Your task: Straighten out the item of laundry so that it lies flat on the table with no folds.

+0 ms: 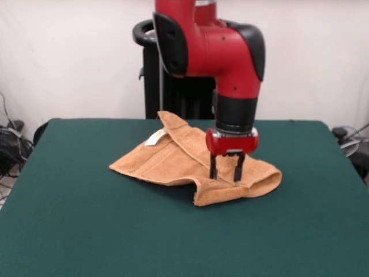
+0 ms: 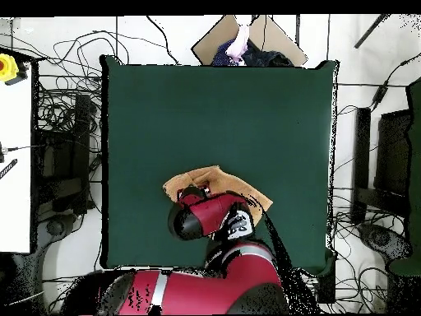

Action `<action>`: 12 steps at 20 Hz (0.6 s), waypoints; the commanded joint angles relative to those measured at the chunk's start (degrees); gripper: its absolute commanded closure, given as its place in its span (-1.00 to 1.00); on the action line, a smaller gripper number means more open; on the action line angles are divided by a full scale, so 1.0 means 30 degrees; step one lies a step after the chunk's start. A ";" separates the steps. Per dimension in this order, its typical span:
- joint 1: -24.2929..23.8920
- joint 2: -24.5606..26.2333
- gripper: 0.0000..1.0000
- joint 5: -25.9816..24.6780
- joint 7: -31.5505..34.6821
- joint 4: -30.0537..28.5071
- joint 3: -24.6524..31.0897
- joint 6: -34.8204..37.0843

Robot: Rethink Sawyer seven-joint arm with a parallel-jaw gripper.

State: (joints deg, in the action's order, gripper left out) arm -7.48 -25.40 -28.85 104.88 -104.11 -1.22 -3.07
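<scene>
Terry cloth, orange-tan, the towel (image 1: 184,164) lies rumpled on the far half of the green surface (image 1: 86,231), right of centre in the front view, with its far corner folded up beside the white tag (image 1: 155,137) and its near edge curled under. My hand (image 1: 225,168) comes straight down over the right part, fingers (image 1: 213,167) parted fully with tips at the cloth and nothing pinched between them. I judge it sits there to catch that curled fold and draw it flat.
</scene>
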 commanded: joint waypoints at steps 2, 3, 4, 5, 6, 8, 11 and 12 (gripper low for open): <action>0.0579 0.1950 -1.00 0.0167 0.2452 -0.0408 0.0223 -0.0396; 0.0632 0.1775 -1.00 0.0258 0.2452 -0.0588 0.0232 -0.0212; 0.0685 0.1607 -1.00 0.0317 0.2411 -0.0705 0.0225 -0.0038; 0.0643 0.1462 -1.00 0.0351 0.2329 -0.0786 0.0311 0.0254; 0.0637 0.1336 -1.00 0.0381 0.2276 -0.0839 0.0367 0.0461; 0.0586 0.1175 -1.00 0.0380 0.2129 -0.0871 0.0522 0.0813; 0.0365 0.1144 1.00 0.0323 0.1838 -0.0864 0.0919 0.1347; 0.0183 0.1130 1.00 0.0354 0.1768 -0.0912 0.1142 0.1567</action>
State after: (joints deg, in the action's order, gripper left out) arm -7.12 -24.51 -28.81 104.88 -104.96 -1.49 -5.60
